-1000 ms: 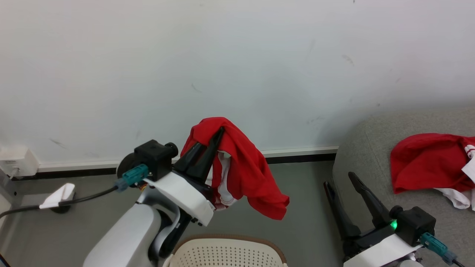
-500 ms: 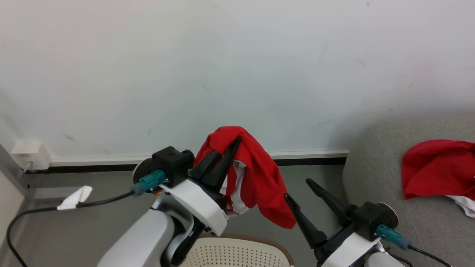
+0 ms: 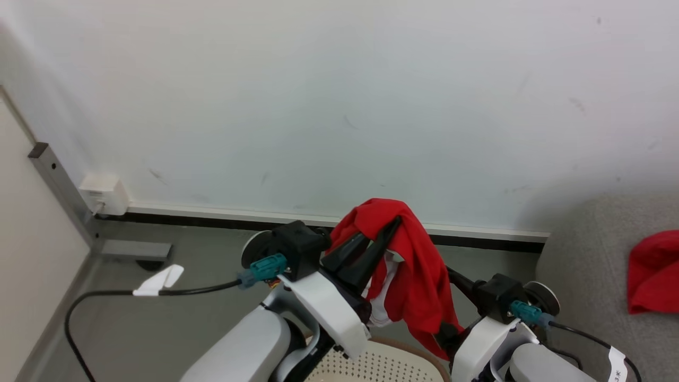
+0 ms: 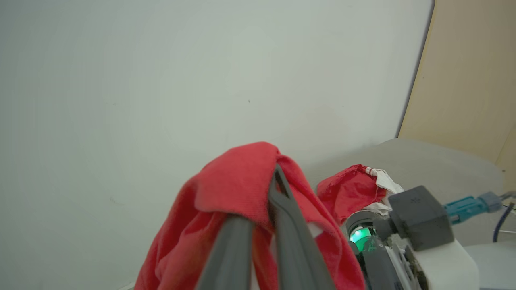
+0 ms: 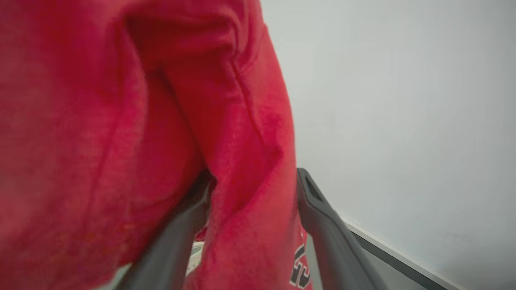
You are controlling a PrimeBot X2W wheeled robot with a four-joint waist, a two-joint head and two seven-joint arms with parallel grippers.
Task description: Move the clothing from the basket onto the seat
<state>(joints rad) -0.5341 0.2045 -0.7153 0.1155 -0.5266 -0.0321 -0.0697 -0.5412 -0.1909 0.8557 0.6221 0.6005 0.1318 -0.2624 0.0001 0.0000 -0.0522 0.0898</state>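
Red garment (image 3: 419, 276): raised clear of the basket (image 3: 420, 354), draped over the left gripper (image 3: 387, 228), with its long fold hanging down on the right-arm side. White trim shows on the inner folds.

Left gripper: fingers closed together, with the fabric pinched at the tips. One finger (image 3: 379, 244) is exposed along its length and the other is partly under the cloth.

Right gripper (image 5: 254, 177): fingers spread wide, gripping nothing. The hanging fold drops between them and lies against the inner face of one finger; contact with the other cannot be confirmed.

Surroundings: the basket sits directly below both arms, at the bottom edge of the head view. The seat (image 3: 583, 265) is off to the right, well apart from the held garment. A second red garment (image 3: 655, 270) lies on it. A white wall (image 3: 339, 106) with dark skirting (image 3: 212, 218) stands behind. A black cable (image 3: 201, 289) runs across the floor on the left.

View differences: the head view alone gives the basket and cable. The left wrist view shows white trim on the second garment and a green light (image 4: 360, 235) on the right arm. The right wrist view shows a printed mark (image 5: 299, 269) low on the held garment.
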